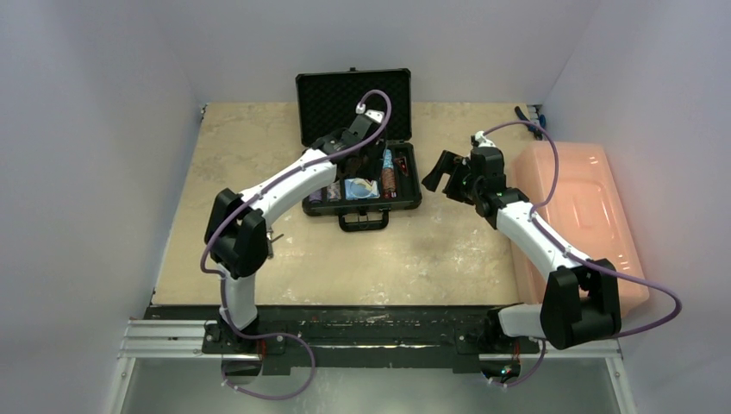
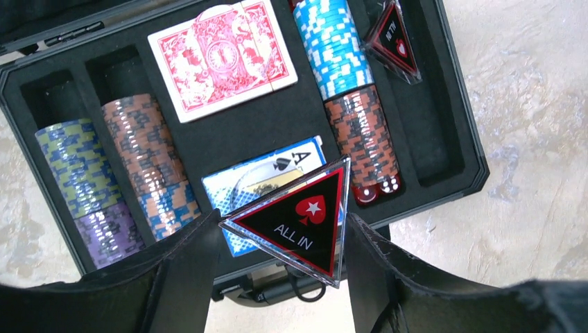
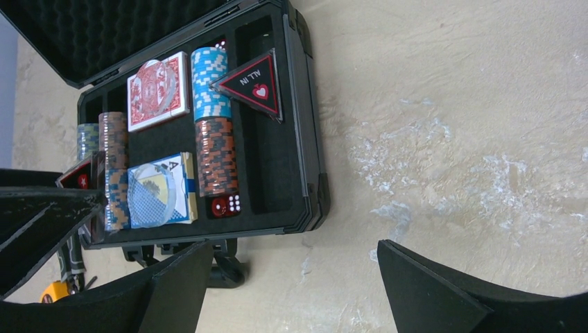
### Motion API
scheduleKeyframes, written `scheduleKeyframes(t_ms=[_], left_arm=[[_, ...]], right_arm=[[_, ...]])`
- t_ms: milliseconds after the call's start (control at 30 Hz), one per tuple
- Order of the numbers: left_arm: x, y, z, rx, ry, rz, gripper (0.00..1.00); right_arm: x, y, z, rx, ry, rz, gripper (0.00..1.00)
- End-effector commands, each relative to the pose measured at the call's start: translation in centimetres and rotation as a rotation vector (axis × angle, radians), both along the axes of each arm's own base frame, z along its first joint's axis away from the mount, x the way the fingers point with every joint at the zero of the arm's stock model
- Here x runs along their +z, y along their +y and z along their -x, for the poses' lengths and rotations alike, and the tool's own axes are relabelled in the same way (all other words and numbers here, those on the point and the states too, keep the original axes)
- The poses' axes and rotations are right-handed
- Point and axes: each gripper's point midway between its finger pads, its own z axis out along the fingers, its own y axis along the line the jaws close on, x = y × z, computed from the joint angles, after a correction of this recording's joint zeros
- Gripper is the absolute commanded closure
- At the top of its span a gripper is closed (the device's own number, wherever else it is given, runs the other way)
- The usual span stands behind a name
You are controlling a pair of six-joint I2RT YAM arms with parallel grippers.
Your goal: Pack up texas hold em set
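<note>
This is a robotics lab test cell, not a lived-in room: the open black hard briefcase with foam lining (image 1: 358,95) sits on a beige marbled tabletop (image 1: 388,259) boxed in by bare white panel walls (image 1: 86,129) behind it and to both sides. In front of the briefcase, at the table's near edge, a silver aluminium rail (image 1: 164,336) carries white-and-black jointed robot arms (image 1: 289,183) trailing looped purple cables (image 1: 389,108), with a large pink plastic bin (image 1: 595,216) to the briefcase's right
</note>
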Motion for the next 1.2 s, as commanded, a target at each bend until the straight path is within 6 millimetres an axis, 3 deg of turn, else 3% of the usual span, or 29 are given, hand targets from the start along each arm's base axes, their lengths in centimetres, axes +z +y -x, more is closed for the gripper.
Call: scheduleKeyframes(t_ms=[0,467,1167], left_arm=[[1.4,-0.6,-2.5,0.006,-0.053,0.028,0.55],[-2.0,0.1,-6.0,0.061,-0.01,0.008,0.55],[-3.7,1.0,-7.4,0.11,-0.008,0.006,0.55]], right_arm=[[0.9,-0.1,-0.2,0.002,-0.04,0.01,0.06],[0.9,0.3,0.1,0.023,-0.039,-0.004,0.06],[0.4,0.9,0.1,0.051,-0.026,-0.021,0.06]])
